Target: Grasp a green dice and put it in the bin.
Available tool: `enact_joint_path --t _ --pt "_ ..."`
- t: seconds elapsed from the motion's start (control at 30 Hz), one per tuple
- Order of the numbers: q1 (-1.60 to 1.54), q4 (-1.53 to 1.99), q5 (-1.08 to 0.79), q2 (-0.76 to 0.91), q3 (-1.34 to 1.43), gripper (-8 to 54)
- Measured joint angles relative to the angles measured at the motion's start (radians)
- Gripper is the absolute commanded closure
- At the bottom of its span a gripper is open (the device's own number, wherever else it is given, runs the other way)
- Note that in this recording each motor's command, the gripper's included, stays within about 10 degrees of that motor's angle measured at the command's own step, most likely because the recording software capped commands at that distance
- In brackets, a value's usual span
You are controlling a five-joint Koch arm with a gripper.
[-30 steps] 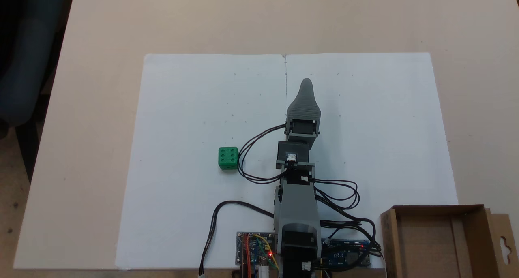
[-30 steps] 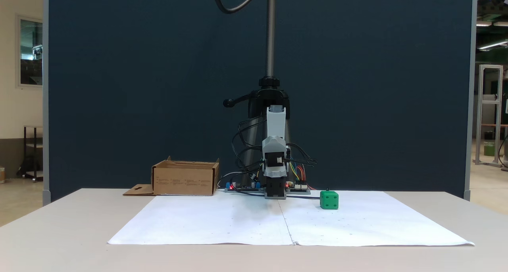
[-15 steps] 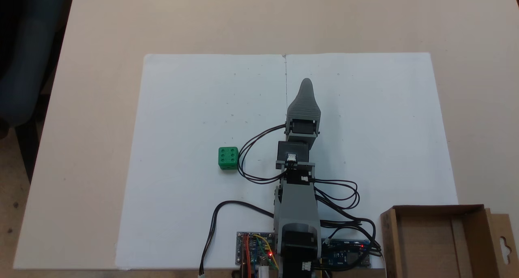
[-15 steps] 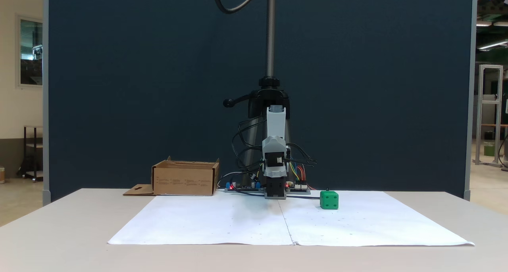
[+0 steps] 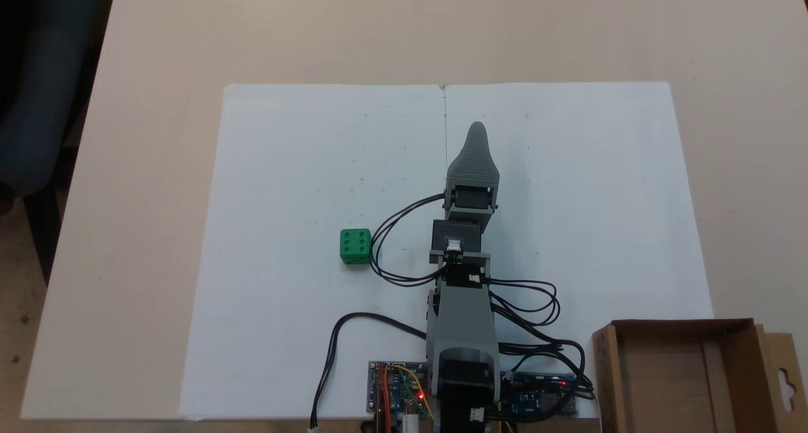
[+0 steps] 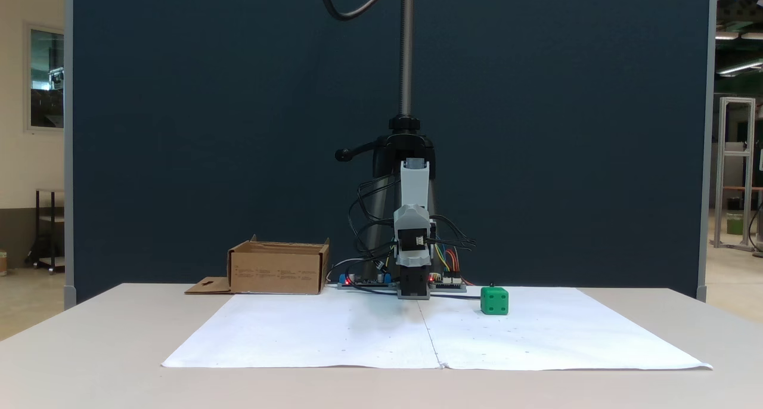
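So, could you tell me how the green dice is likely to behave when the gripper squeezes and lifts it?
The green dice looks like hard plastic, so probably stiff. Its flat faces rest squarely on the paper, so it should slide, not roll. Being small, it is likely light; smooth sides might slip.

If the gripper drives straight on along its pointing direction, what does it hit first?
Likely nothing but bare white paper: the gripper points away from the base along the sheet's centre seam. The green dice sits off to the side, the bin behind. Its height is unclear.
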Motion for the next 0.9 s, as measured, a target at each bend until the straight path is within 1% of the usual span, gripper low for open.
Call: enact_joint_path --t 0.17,0.23,0.33,0.47,0.53,0.63,0.67,0.8,0.9 --pt "-0.009 0.006 -0.015 0.000 0.000 2.5" --pt "-0.011 0.069 -0.020 0.000 -0.017 2.5" --pt "-0.005 0.258 -0.031 0.000 -0.071 2.3" --pt "0.000 0.532 -0.035 0.000 -0.235 2.2" --pt "0.000 0.723 -0.035 0.000 -0.278 2.2" --pt "-0.003 0.910 -0.035 0.000 -0.342 2.0" --pt "-0.009 1.037 -0.035 0.000 -0.462 1.9" --pt "-0.029 1.244 0.011 0.000 -0.707 1.8" --pt "-0.097 1.413 0.080 0.000 -0.802 1.1"
